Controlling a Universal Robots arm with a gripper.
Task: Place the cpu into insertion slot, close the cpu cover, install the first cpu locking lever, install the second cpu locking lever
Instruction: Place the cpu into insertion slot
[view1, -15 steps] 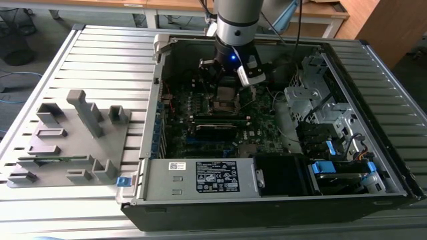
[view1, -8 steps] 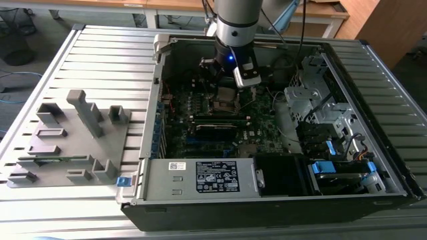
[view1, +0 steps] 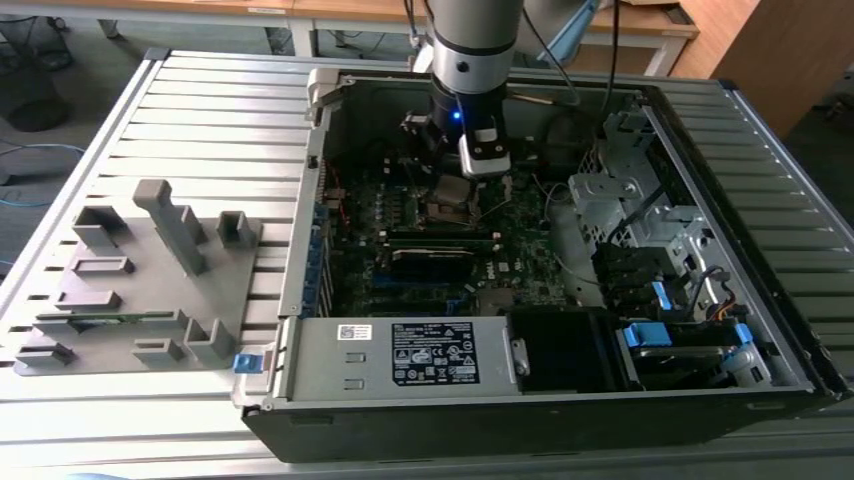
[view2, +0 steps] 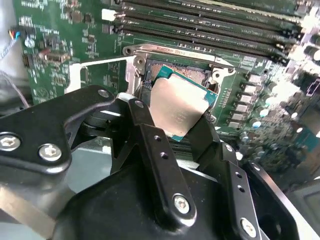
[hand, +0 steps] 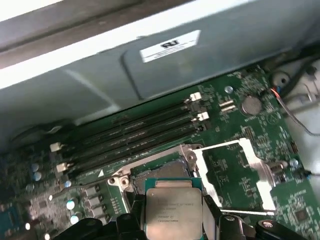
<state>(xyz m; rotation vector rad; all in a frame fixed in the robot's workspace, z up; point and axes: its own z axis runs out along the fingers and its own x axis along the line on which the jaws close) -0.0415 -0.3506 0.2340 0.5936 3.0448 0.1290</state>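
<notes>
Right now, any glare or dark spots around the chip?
Second wrist view: chip top has a pale sheen, board edge washed out white. First wrist view: bright band across the case wall, chip evenly lit. Exterior view: case interior dim.

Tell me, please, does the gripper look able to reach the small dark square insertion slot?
Probably yes: the gripper holds the flat silver-grey cpu over the insertion slot, and the silver framed cpu cover lies open alongside.

Insertion slot (view2: 182, 74) partly hidden behind the cpu (view2: 177, 105), its near edge behind the tool (view2: 172, 120).
</notes>
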